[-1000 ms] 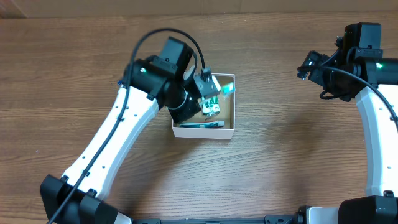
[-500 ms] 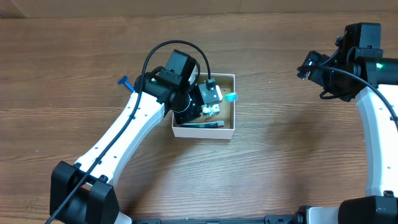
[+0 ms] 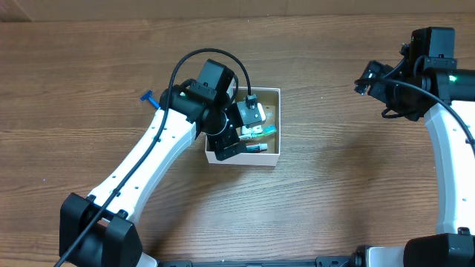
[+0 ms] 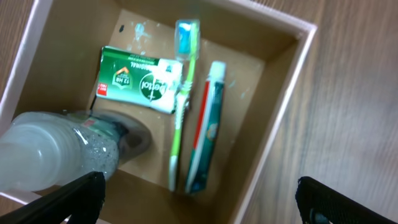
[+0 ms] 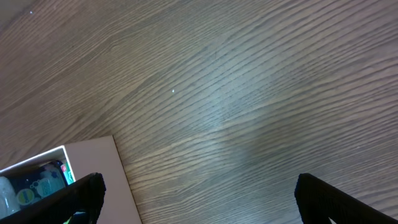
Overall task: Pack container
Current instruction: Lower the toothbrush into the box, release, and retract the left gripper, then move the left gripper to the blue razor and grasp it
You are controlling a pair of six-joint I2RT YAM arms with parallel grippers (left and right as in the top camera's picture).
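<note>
- The container (image 3: 256,158) sits on the wooden desk (image 3: 334,193) near the middle, under the left arm's wrist.
- It is a shallow square box with thin white walls and a brown cardboard floor (image 4: 249,81).
- Inside lie a green soap packet (image 4: 140,81), a green-and-white toothbrush (image 4: 181,106) and a toothpaste tube (image 4: 205,124). The brush and tube lie side by side, and the brush handle overlaps the packet.
- A clear bottle (image 4: 56,155) lies tilted at the box's left wall.
- The left jaws hang spread wide above the box, gripping nothing.
- The right jaws are also spread and empty, well apart over bare desk at the far right.
</note>
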